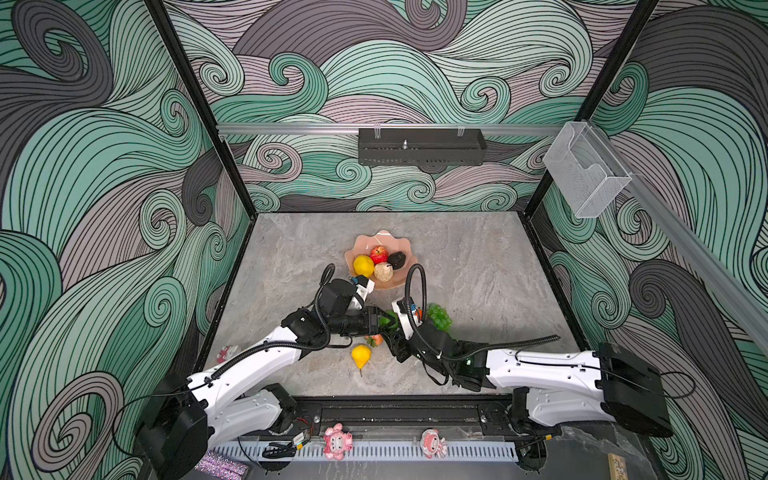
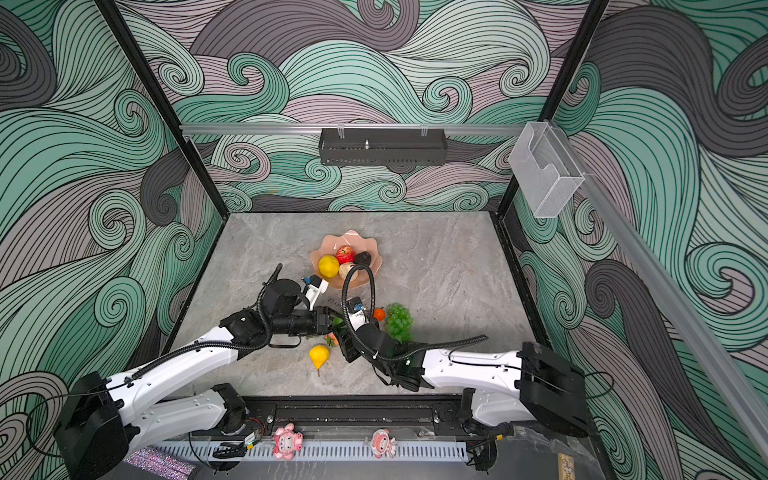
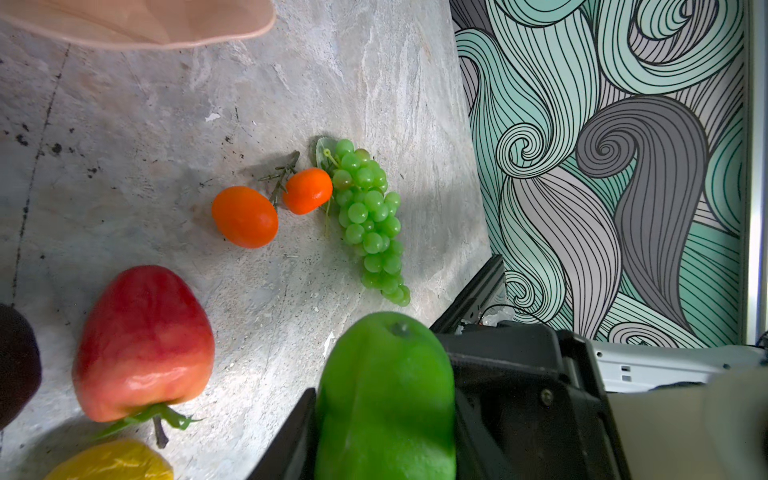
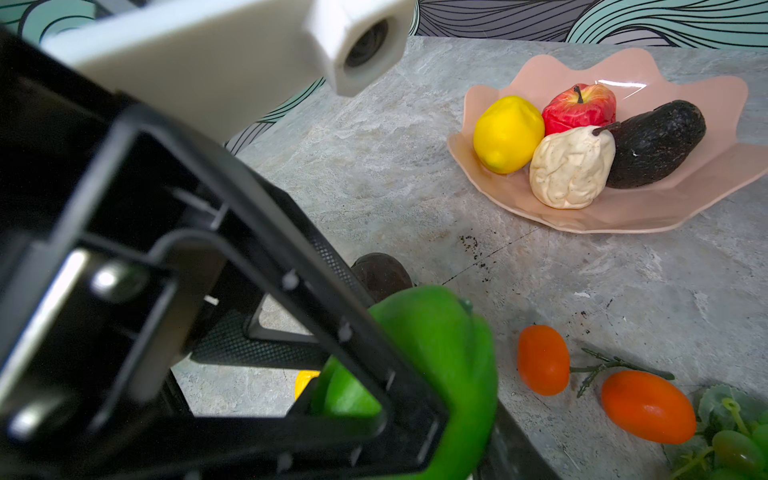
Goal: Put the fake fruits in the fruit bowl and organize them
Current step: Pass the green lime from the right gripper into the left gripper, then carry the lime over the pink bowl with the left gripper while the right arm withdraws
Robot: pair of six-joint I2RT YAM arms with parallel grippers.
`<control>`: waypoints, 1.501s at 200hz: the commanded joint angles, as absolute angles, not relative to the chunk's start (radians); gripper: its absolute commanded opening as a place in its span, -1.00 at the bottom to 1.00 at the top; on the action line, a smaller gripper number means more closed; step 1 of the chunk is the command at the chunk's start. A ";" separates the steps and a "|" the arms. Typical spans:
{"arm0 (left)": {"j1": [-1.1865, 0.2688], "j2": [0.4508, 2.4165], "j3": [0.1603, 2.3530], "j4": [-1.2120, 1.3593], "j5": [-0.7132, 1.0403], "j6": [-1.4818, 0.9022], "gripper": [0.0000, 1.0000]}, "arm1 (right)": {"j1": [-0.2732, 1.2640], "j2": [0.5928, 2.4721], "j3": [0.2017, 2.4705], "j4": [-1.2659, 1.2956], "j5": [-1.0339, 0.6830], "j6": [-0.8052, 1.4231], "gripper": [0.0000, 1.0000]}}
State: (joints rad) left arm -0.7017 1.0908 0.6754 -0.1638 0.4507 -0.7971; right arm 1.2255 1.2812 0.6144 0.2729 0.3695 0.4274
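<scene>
Over the table's middle, a green lime (image 1: pixel 390 320) (image 3: pixel 386 395) (image 4: pixel 449 353) is clamped from both sides. My left gripper (image 1: pixel 380 322) (image 3: pixel 382 415) and my right gripper (image 1: pixel 392 328) (image 4: pixel 399 424) are each shut on it. Behind them the peach fruit bowl (image 1: pixel 376 241) (image 4: pixel 623 216) holds a lemon (image 1: pixel 363 265), a red apple (image 1: pixel 378 254), a dark avocado (image 1: pixel 397 259) and a pale pear (image 1: pixel 383 271). On the table lie green grapes (image 3: pixel 370 216), two oranges (image 3: pixel 245 216) (image 3: pixel 307 190), a red strawberry (image 3: pixel 143 345), a yellow pear (image 1: pixel 361 355) and a dark fruit (image 4: pixel 380 274).
Two pink figurines (image 1: pixel 337 441) (image 1: pixel 433 444) stand on the front rail and a third (image 1: pixel 226 353) sits by the table's left edge. A black shelf (image 1: pixel 422 146) hangs on the back wall and a clear box (image 1: pixel 586 174) on the right wall.
</scene>
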 commanded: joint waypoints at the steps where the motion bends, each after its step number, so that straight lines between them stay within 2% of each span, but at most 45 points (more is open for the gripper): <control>1: -0.710 1.102 0.745 -0.224 0.414 -0.751 -0.25 | 1.226 1.255 0.631 0.262 0.431 0.448 0.08; 21: -0.709 1.114 0.796 -0.302 0.353 -0.708 -0.25 | 1.221 1.225 0.624 0.209 0.452 0.461 0.22; 59: -0.707 1.136 0.861 -0.356 0.193 -0.647 -0.25 | 1.210 1.084 0.571 0.085 0.499 0.490 0.71; 83: -0.706 1.173 0.926 -0.373 0.107 -0.556 -0.25 | 1.184 0.960 0.532 -0.050 0.527 0.527 0.86; 157: -0.698 1.445 1.233 -0.531 -0.169 -0.412 -0.25 | 1.094 0.548 0.368 -0.391 0.537 0.582 0.98; 203: -0.642 1.629 1.431 -0.594 -0.289 -0.384 -0.25 | 1.077 0.370 0.275 -0.391 0.467 0.512 0.98; 300: -0.464 2.038 1.838 -0.689 -0.253 -0.377 -0.25 | 1.075 0.356 0.265 -0.365 0.448 0.471 0.98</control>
State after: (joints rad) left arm -0.4900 1.9717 1.7615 -0.6327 -0.2646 -0.3859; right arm 1.0782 0.3538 0.2611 -0.3759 0.4553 0.4892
